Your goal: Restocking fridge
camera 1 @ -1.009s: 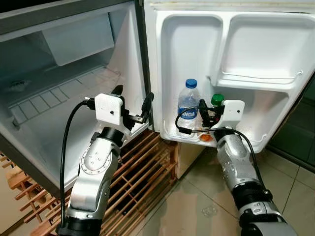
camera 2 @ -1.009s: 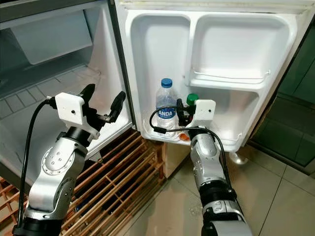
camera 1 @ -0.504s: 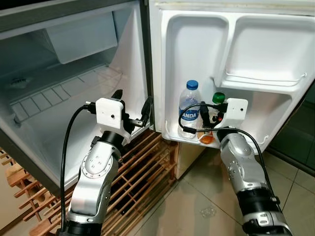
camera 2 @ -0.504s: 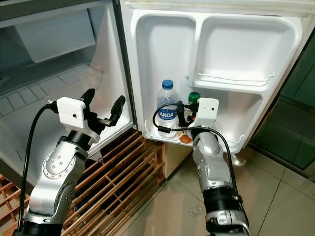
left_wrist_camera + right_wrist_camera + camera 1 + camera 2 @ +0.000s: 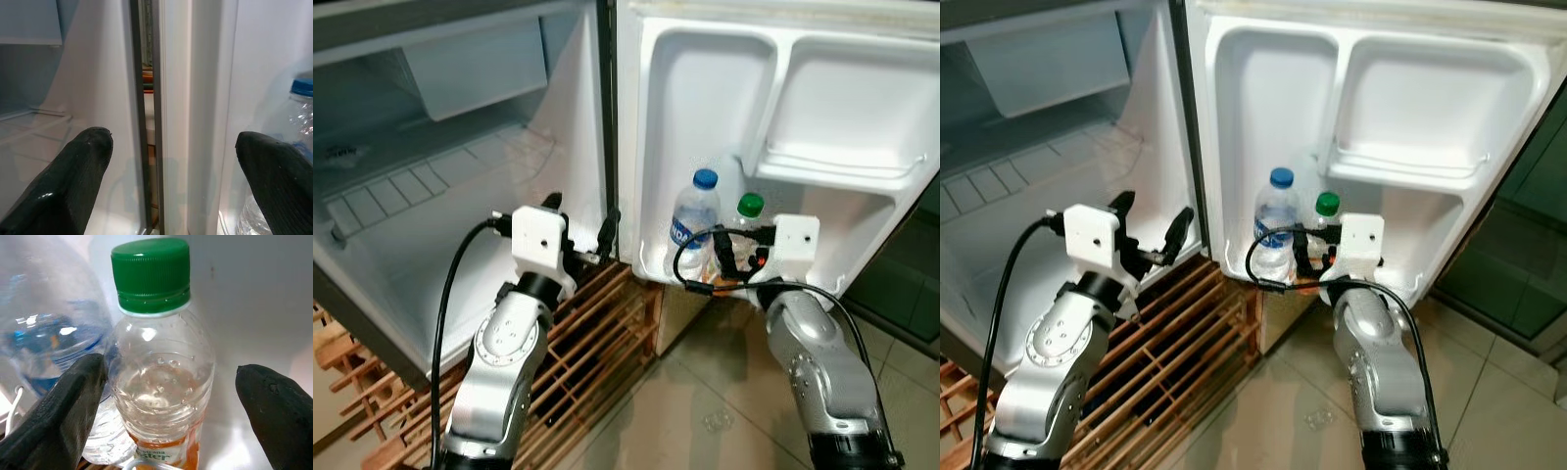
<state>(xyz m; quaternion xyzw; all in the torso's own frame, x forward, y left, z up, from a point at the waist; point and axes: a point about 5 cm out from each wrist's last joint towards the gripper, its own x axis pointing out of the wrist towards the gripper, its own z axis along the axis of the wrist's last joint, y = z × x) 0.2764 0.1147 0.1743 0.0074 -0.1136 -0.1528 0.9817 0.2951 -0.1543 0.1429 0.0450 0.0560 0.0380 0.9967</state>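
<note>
Two bottles stand upright in the open fridge door's lower shelf point(image 5: 655, 266): a clear water bottle with a blue cap point(image 5: 696, 223) and, right beside it, a smaller green-capped bottle point(image 5: 748, 209) point(image 5: 161, 382) with an orange label. My right gripper point(image 5: 736, 253) point(image 5: 166, 372) is open just in front of the green-capped bottle, one finger point(image 5: 73, 396) at each side and apart from it. My left gripper point(image 5: 579, 215) point(image 5: 173, 142) is open and holds nothing, raised before the hinge edge between fridge body and door.
The fridge's inside point(image 5: 421, 211) is a bare white compartment with a ribbed floor. The door has an upper shelf point(image 5: 842, 168) with nothing in it. A wooden slatted rack point(image 5: 597, 328) stands under the fridge, with tiled floor point(image 5: 705, 401) to the right.
My right gripper has drawn back and down a little from the green-capped bottle, which stays on the door shelf. The view has shifted slightly; the left arm sits a bit lower.
</note>
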